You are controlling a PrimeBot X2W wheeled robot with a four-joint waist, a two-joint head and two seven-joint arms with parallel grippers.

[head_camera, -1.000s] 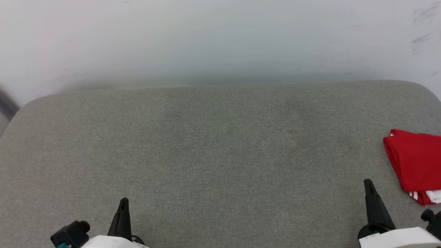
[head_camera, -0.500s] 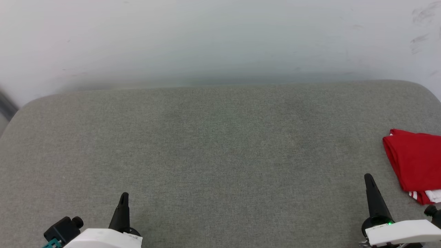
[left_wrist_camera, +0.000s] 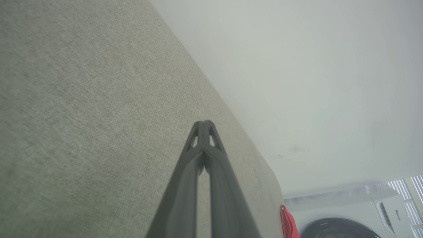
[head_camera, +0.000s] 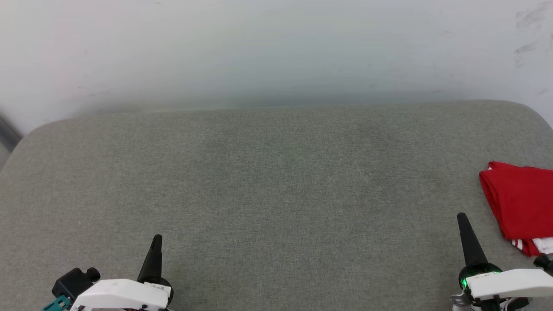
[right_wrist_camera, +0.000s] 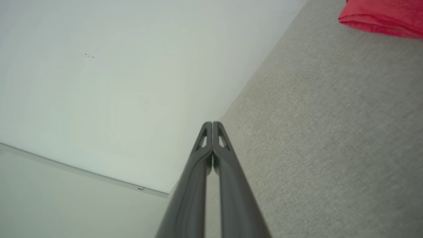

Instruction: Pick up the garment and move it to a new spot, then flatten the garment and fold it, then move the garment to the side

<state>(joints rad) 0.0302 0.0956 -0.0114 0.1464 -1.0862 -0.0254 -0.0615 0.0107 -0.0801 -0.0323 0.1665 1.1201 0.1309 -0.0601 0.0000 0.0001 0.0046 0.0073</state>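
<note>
A pale wall [head_camera: 276, 52] backs the grey fabric-covered counter [head_camera: 276, 194]. The folded red T-shirt [head_camera: 520, 198], with a striped white sleeve edge showing at its near end, lies at the counter's right edge, near the right hand [head_camera: 461, 217] but apart from it. That hand and the left hand [head_camera: 157, 238] both have their fingers pressed together, holding nothing.

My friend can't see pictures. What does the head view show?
A folded red garment lies at the right edge of a grey fabric surface, before a pale wall. The left pincer and right pincer, both shut and empty, point up from the bottom corners.
</note>
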